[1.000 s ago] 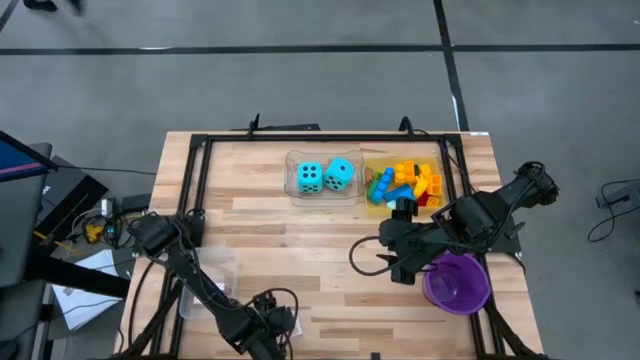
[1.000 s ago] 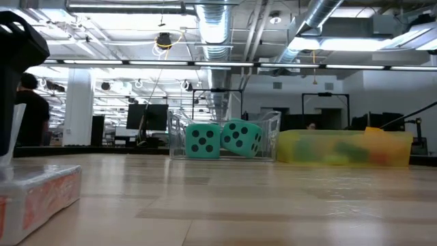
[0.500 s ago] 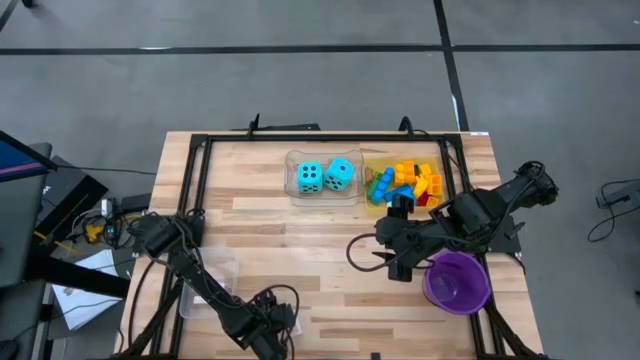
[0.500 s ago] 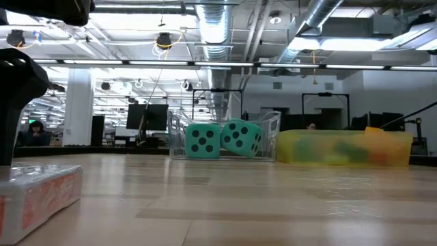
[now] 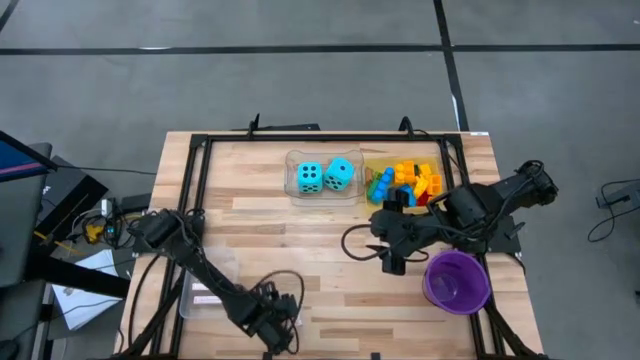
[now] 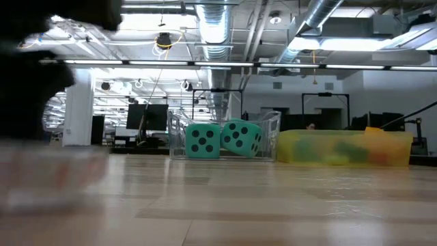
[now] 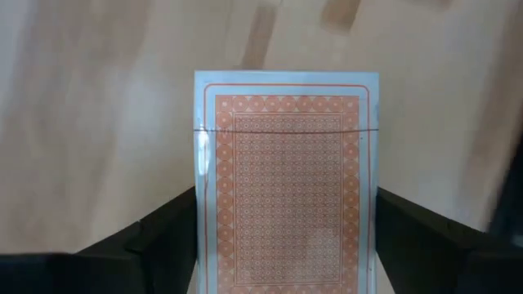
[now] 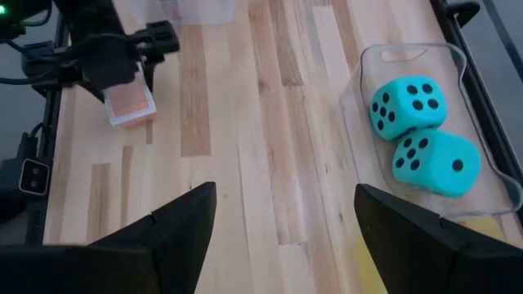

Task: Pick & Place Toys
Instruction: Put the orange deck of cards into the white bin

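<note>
1. The left gripper (image 5: 272, 322), near the table's (image 5: 270, 240) front edge, grasps an orange-patterned card pack (image 7: 286, 184) between its fingers (image 7: 163, 241).
2. The right gripper (image 5: 385, 243) hovers with fingers spread, holding nothing, beside the purple bowl (image 5: 458, 280).
3. Two turquoise dice (image 5: 324, 175) sit in a clear tray (image 5: 293, 172) at the back edge, with coloured bricks (image 5: 412, 183) alongside; bare wood lies between.

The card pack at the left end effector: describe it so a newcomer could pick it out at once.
Start at the wooden table and go to its front edge, on the left arm's side, away from the dice and the bricks at the back. There the left end effector has its fingers on either side of a card pack. It alone is flat, rectangular, orange-patterned and white-bordered.
</note>
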Robot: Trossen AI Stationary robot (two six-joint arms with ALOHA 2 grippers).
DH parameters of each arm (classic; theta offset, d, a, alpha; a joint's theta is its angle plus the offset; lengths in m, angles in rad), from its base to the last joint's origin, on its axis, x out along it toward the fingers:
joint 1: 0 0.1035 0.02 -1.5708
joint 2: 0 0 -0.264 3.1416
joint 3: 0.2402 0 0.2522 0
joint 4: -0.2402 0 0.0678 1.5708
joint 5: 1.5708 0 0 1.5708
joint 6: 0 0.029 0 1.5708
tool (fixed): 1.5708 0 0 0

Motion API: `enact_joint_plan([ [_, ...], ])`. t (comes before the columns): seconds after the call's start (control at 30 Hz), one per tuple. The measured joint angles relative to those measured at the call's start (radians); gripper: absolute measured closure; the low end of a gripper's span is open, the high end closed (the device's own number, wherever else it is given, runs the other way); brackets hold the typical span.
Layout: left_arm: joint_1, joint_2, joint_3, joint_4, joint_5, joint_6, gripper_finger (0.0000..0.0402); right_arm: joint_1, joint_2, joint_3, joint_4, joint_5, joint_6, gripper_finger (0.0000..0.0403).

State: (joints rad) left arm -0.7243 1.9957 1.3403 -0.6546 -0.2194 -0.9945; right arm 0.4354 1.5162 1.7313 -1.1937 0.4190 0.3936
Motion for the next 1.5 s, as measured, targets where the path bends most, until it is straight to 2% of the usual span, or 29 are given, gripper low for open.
enact_joint_plan([
  [0.23,0.093,-0.174,0.001,-0.079,0.063,0.166,0.0105,-0.022,0.000,0.000,0.037,-0.002,-0.099,0.0119],
  [0.33,0.145,-0.294,-0.023,-0.038,0.082,0.208,0.0100,-0.026,0.000,0.000,0.068,-0.003,-0.163,0.0119],
  [0.43,0.211,-0.425,-0.084,0.029,0.122,0.202,0.0100,-0.026,0.000,0.000,0.131,-0.026,-0.244,0.0119],
  [0.6,0.334,-0.655,-0.210,0.233,0.214,0.128,0.0100,-0.013,0.000,0.000,0.287,-0.036,-0.396,0.0119],
  [0.8,0.445,-0.845,-0.364,0.486,0.319,0.062,0.0100,-0.018,0.008,0.001,0.461,-0.038,-0.550,0.0119],
  [0.97,0.480,-0.903,-0.428,0.646,0.354,0.009,0.0100,-0.037,0.021,0.003,0.581,-0.094,-0.585,0.0119],
  [1.13,0.479,-0.894,-0.429,0.715,0.413,0.009,0.0099,-0.077,0.059,0.003,0.678,-0.210,-0.588,0.0119],
  [1.5,0.477,-0.883,-0.430,0.809,0.528,-0.009,0.0099,-0.133,0.129,0.000,0.785,-0.353,-0.587,0.0119],
])
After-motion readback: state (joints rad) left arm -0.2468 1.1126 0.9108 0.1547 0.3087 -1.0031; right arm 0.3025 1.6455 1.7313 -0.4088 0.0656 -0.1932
